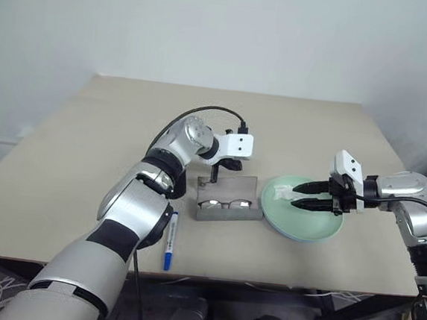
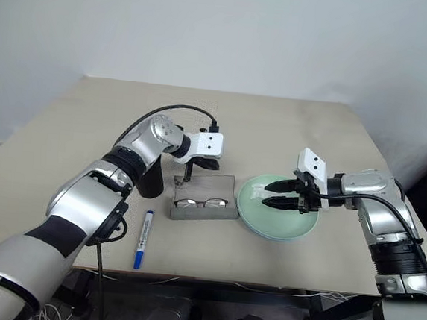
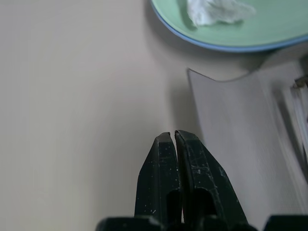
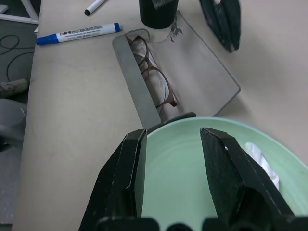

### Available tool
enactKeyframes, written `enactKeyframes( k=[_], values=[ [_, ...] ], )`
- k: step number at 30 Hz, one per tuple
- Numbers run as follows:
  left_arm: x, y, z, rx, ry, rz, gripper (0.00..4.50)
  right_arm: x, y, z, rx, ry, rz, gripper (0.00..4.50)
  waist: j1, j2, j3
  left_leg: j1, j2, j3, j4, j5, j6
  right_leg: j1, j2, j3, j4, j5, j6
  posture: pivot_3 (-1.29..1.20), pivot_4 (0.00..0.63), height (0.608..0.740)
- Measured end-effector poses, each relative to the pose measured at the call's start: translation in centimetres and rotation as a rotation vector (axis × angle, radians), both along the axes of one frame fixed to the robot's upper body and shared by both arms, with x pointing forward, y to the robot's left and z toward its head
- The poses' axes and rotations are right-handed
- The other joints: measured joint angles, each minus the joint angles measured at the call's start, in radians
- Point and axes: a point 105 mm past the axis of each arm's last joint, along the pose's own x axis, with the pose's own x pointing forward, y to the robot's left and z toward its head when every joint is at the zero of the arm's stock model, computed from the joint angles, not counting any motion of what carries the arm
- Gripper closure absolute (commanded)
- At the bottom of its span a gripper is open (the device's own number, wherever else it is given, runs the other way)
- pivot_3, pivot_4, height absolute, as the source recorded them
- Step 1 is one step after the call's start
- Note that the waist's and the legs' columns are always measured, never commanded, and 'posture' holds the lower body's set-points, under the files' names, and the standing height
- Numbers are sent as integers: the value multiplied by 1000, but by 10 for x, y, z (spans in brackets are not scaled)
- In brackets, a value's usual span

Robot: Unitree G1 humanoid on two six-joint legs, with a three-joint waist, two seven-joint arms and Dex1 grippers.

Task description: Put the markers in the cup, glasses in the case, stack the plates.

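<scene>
Behind the case (image 1: 228, 210), at the far edge of its open lid (image 4: 202, 77), I have the left jaws pressed shut on nothing, tips pointing down at the counter (image 1: 88, 141). The glasses (image 1: 223, 203) already lie in the tray of the case, lenses toward the front wall. As I read it, the step in hand is folding that lid over them.

To do it well, I would get the closed tips just behind and under the lid's free edge, then sweep toward myself in an arc that follows the hinge, not a straight shove. A flat push would likely skate the light case across the counter. I would also check that the frame sits fully below the rim, so the lid does not pinch a temple or lens.

The right jaws hang part-open and empty over the mint green plate (image 1: 313, 221), which sits on the light blue plate (image 3: 226, 47), so the stack looks done. A crumpled tissue (image 3: 219, 10) rests on top. That arm is close enough to the case to brace it if it starts to slide, though I would keep it off the plate rim.

Both markers are out: the blue-capped marker (image 1: 170, 238) lies near the front edge of the counter, and the black-ended marker (image 4: 96, 6) lies near the cup (image 2: 150, 184), which stands upright just behind the case on its left side.
</scene>
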Motion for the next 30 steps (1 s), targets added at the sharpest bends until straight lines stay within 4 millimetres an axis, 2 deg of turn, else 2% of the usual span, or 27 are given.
enactKeyframes(
  k=[8, 21, 26, 30],
  values=[
    [-8, 1, -15, 23, 55, -26, 4478, 0, 0, 0, 1, -5, -4, 2577, 0, 0, 0, 0, 0, 0, 0, 0, 0, 0, 0, 0, 0, 0, 0, 0, 0, 695],
    [-18, -10, -5, 24, 80, -127, 4478, 0, 0, 0, -1, -9, 8, 2577, 0, 0, 0, 0, 0, -1, 0, 0, 0, 0, 0, 0, 0, 0, 0, 0, 0, 695],
    [-30, -13, -11, 11, 126, -180, 4478, 0, -1, -1, 0, -3, 2, 2577, 0, 0, 0, 0, 0, -1, 0, 0, 0, 0, 0, 0, 0, 0, 0, 0, 0, 695],
    [-31, -8, -12, 17, 124, -176, 4478, 1, -2, -1, 0, -4, 2, 2577, 0, 0, 0, 0, 0, -1, 0, 0, 0, 0, 0, 0, 0, 0, 0, 0, 0, 695]
  ],
)
